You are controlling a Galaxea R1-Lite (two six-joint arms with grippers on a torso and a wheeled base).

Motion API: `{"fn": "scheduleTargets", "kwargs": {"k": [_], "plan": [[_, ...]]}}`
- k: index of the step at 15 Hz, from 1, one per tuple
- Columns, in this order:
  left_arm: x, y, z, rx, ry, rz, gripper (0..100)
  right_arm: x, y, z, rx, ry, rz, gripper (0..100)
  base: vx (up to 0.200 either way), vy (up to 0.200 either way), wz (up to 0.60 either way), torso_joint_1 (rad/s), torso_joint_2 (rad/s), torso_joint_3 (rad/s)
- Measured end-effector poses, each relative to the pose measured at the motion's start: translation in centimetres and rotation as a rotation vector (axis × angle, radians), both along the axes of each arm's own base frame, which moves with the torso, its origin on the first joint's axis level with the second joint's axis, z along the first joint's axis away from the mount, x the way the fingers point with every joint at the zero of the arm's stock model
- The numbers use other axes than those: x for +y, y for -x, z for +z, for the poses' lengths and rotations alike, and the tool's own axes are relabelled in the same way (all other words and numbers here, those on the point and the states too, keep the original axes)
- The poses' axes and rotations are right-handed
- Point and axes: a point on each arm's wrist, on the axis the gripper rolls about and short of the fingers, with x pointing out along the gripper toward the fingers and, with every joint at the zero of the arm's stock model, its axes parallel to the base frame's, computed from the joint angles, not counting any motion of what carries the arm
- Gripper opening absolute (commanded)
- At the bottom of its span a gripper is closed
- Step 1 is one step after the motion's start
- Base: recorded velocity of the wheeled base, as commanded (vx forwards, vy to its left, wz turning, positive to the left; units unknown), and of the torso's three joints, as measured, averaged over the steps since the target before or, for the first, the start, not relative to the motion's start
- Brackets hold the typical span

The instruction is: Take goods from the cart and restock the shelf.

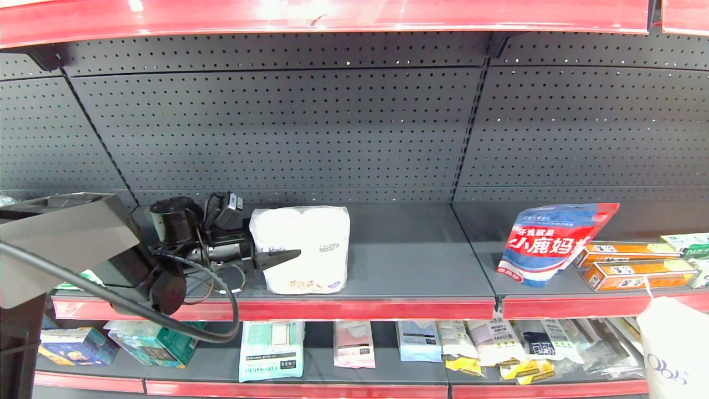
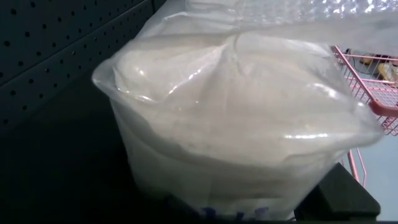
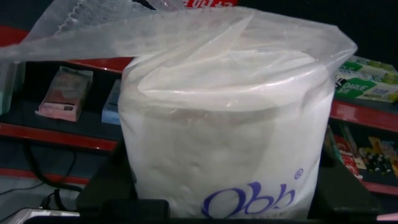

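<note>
Tissue pack (image 1: 310, 244) stands upright on shelf (image 1: 410, 260).

The head camera faced the shelf (image 1: 399, 260) squarely. The left wrist camera sat tight against the tissue pack (image 2: 236, 124), sharing the pegboard (image 2: 50, 56) behind. The right wrist camera hugged a second pack (image 3: 224, 124), facing the lower shelves (image 3: 62, 134).

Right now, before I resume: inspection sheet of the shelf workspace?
Surface: grey middle shelf, red front edge.
Job's things: one tissue pack upright on the shelf; second tissue pack held low right.
Clutter: red-and-blue pouch, orange boxes on the right.
Grippers: left gripper at the shelved pack, grip unclear; right gripper clamps the second pack.
Cables: black cable loops below the left arm.
Surroundings: pegboard behind, stocked lower shelf, pink cart.
</note>
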Motion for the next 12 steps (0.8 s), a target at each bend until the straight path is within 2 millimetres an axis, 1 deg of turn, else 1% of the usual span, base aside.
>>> {"fn": "scheduleTargets", "kwargs": {"k": [7, 12], "plan": [[0.0, -0.2, -1.0, 0.000, -0.002, 0.003, 0, 0.0, -0.1, -0.1, 0.012, 0.000, 0.000, 0, 0.000, 0.000, 0.00, 0.000, 0.00, 0.000], [-0.1, -0.1, -1.0, -0.001, 0.002, -0.022, 0, 0.0, -0.2, -0.1, 0.020, 0.001, -0.001, 0, 0.000, 0.000, 0.00, 0.000, 0.00, 0.000]]}}
